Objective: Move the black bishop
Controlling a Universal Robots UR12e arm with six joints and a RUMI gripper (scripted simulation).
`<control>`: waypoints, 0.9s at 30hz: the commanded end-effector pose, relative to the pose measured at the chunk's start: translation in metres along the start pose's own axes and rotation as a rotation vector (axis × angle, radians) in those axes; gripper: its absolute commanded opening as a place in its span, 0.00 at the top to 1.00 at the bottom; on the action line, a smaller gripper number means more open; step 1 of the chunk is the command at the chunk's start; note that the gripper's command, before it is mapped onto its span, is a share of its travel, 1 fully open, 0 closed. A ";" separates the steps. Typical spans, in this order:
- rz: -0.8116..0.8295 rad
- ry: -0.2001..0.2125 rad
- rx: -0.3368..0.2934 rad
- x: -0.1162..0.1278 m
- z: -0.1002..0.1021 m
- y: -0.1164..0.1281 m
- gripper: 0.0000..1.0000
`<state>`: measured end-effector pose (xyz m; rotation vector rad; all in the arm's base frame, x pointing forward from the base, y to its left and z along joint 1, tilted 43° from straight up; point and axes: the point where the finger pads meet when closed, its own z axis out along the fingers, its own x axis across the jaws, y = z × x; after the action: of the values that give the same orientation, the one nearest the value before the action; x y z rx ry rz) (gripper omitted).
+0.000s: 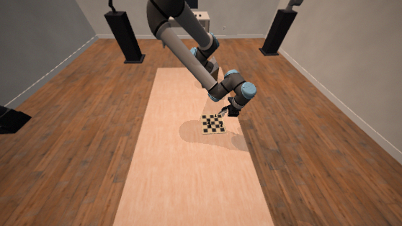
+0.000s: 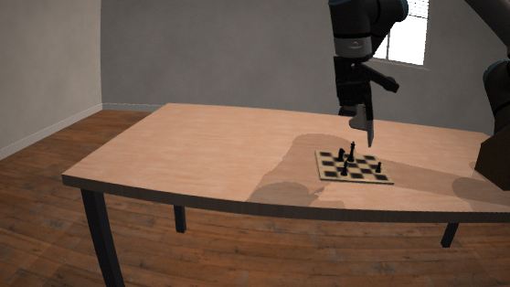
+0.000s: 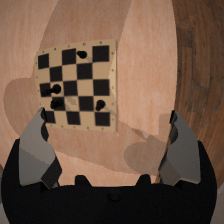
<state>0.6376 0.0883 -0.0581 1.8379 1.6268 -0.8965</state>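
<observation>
A small chessboard lies on the wooden table and carries several black pieces. In the exterior view a tall piece and a knight-like piece stand side by side at the back. A mid-height piece that I take for the black bishop stands nearer the front, and a pawn stands on the right. The wrist view shows the board from above, but I cannot tell the pieces apart there. My gripper hangs open and empty above the board's far edge, clear of all pieces. Its fingers also show in the wrist view.
The board lies close to the table's right edge. A dark block, the arm's base, stands on the table to the right of the board. Black pedestals stand on the floor far behind.
</observation>
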 end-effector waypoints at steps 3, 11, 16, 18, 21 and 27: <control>0.098 0.090 -0.108 -0.018 -0.016 0.017 0.00; 0.146 0.126 -0.158 -0.030 -0.025 0.024 0.00; 0.166 0.141 -0.180 -0.035 -0.029 0.027 0.00; 0.171 0.144 -0.185 -0.036 -0.030 0.028 0.00; 0.173 0.146 -0.188 -0.037 -0.031 0.028 0.00; 0.173 0.147 -0.190 -0.036 -0.031 0.028 0.00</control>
<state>0.6675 0.0843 -0.0116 1.9116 1.5501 -0.5319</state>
